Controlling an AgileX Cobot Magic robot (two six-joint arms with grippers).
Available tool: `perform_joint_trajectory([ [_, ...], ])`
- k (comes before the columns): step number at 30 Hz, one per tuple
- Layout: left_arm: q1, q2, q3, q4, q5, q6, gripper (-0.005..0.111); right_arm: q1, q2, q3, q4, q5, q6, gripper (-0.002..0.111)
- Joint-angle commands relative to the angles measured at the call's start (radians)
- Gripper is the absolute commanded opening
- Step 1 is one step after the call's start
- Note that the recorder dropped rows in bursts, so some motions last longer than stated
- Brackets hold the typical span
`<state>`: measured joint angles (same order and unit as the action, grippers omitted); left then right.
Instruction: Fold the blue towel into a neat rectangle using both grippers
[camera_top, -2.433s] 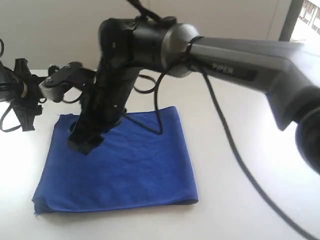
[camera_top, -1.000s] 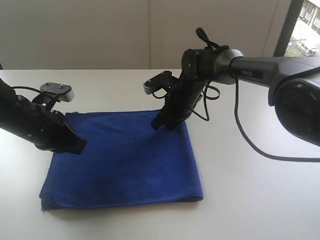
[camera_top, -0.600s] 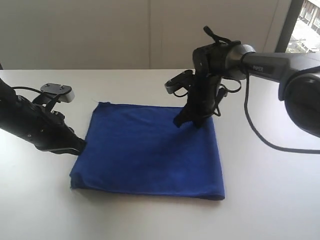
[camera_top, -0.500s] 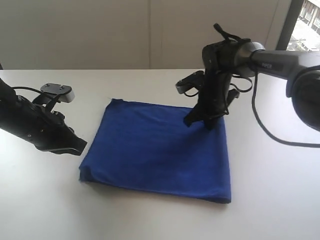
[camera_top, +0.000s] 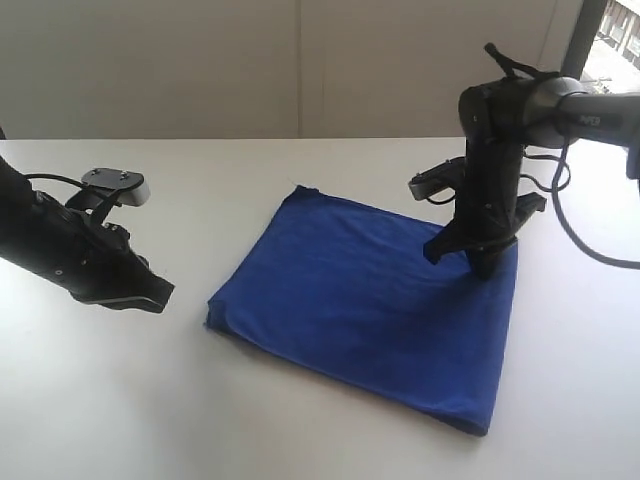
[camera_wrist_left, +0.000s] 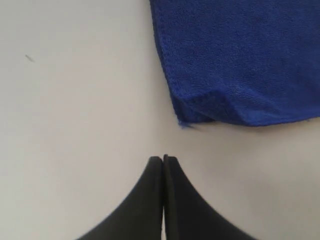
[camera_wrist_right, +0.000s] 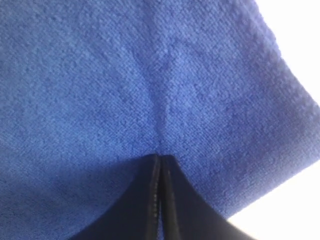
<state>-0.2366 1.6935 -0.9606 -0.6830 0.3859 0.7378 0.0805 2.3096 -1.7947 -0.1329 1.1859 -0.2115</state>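
The blue towel (camera_top: 370, 300) lies flat on the white table as a folded rectangle, turned at an angle. My right gripper (camera_top: 478, 265) stands steeply on the towel's far right part. Its jaws are shut, and in the right wrist view the tips (camera_wrist_right: 160, 157) press into the blue towel (camera_wrist_right: 150, 75), where a faint crease runs off from them. My left gripper (camera_top: 160, 295) is shut and empty, raised over bare table left of the towel. In the left wrist view the gripper (camera_wrist_left: 163, 159) points toward a doubled corner of the blue towel (camera_wrist_left: 240, 60), a short gap away.
The white table (camera_top: 300, 420) runs all round the towel, with a pale wall behind. The right arm's black cable (camera_top: 580, 235) loops over the table at the far right. A window edge shows at the top right.
The right gripper has slid to the right with its tips on the towel, and the towel has moved and turned with it, away from the left gripper. The left arm has moved and shut its gripper, and now holds still.
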Motion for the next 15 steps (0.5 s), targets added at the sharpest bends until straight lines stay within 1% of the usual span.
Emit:
perform_joint_trajectory([
  [1,-0.007,-0.007,0.009,-0.014,0.026,-0.001,0.0,-0.012,-0.041,0.081,-0.002,0.035,-0.014,0.0],
  [5,-0.007,-0.007,0.009,-0.023,0.026,-0.001,0.0,-0.01,-0.16,0.094,0.007,0.035,-0.018,0.0],
  [8,-0.007,-0.007,0.009,-0.03,0.021,-0.001,0.0,-0.006,-0.238,0.094,0.055,0.035,-0.073,0.0],
  [9,-0.007,-0.007,0.009,-0.03,0.014,-0.001,0.0,0.0,-0.261,0.094,0.106,0.029,-0.101,0.0],
  [11,-0.007,-0.007,0.009,-0.03,0.005,0.001,0.0,0.02,-0.286,0.094,0.28,-0.008,-0.188,0.0],
  [13,-0.007,-0.007,0.009,-0.03,-0.005,0.001,0.0,0.058,-0.281,0.098,0.425,-0.016,-0.264,0.0],
  [15,-0.007,-0.007,0.009,-0.03,-0.017,0.001,0.0,0.12,-0.253,0.101,0.437,-0.028,-0.29,0.0],
])
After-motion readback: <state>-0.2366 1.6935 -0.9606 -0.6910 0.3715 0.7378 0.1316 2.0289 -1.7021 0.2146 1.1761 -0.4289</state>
